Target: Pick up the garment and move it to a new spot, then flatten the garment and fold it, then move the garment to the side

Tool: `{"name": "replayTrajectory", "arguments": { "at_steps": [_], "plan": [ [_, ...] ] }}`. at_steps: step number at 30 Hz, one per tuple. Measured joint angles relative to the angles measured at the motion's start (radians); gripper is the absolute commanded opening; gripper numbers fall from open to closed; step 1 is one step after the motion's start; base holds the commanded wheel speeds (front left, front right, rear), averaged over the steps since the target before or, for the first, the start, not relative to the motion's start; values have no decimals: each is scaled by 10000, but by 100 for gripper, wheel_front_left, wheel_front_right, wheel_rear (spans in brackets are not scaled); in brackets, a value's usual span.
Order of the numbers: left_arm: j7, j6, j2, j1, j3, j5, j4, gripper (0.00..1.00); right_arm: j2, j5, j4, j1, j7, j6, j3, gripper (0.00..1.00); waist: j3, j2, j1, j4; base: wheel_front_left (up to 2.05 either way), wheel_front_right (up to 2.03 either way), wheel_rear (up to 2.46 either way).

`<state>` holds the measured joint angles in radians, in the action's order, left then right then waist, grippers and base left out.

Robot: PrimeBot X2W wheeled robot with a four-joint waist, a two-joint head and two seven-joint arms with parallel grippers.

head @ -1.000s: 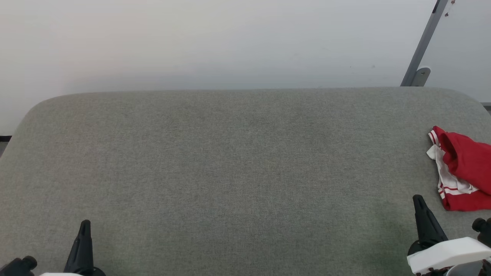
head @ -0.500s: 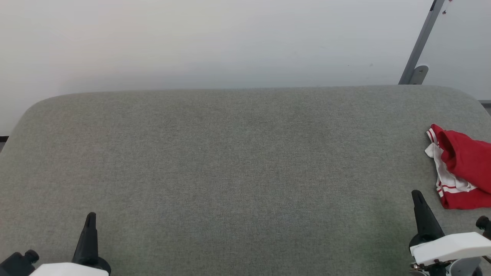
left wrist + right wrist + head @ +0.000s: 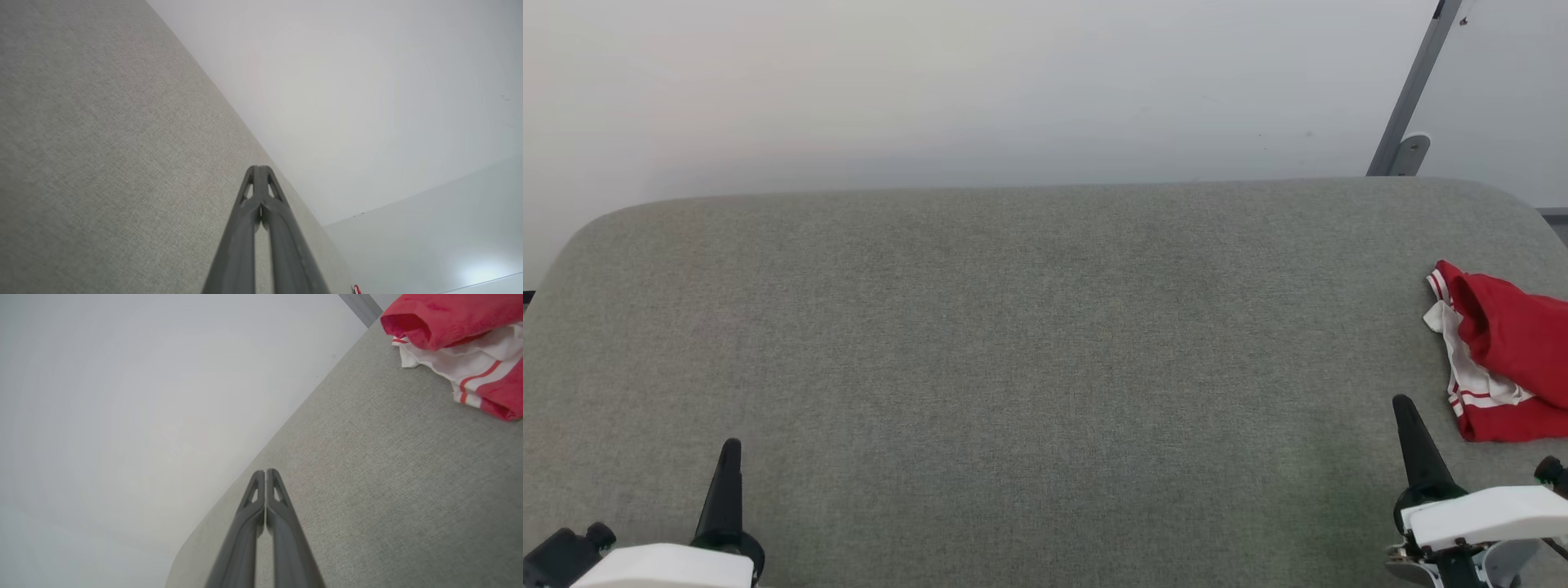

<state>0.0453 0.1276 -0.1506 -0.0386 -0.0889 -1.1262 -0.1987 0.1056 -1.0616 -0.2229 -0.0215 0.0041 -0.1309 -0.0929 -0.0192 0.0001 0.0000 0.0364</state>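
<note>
Presently the red jersey [image 3: 1507, 343] lies bunched at the frame's right edge on the grey fabric surface [image 3: 1013, 327]. A pinch on one loose layer might drag it off the side. The right gripper [image 3: 265, 472] rests lower right, near it, fingers pressed together; the left gripper [image 3: 258, 167], lower left, likewise.
</note>
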Motion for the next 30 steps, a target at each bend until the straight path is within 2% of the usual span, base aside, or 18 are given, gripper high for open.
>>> {"name": "replayTrajectory", "arguments": {
  "at_steps": [30],
  "plan": [
    [-744, 0, 499, 706, -113, -2324, -217, 0, -255, -2602, -96, -399, 508, 0, -92, 0, 90, 0, 0, -148, 0, 0, 0]
  ]
}}
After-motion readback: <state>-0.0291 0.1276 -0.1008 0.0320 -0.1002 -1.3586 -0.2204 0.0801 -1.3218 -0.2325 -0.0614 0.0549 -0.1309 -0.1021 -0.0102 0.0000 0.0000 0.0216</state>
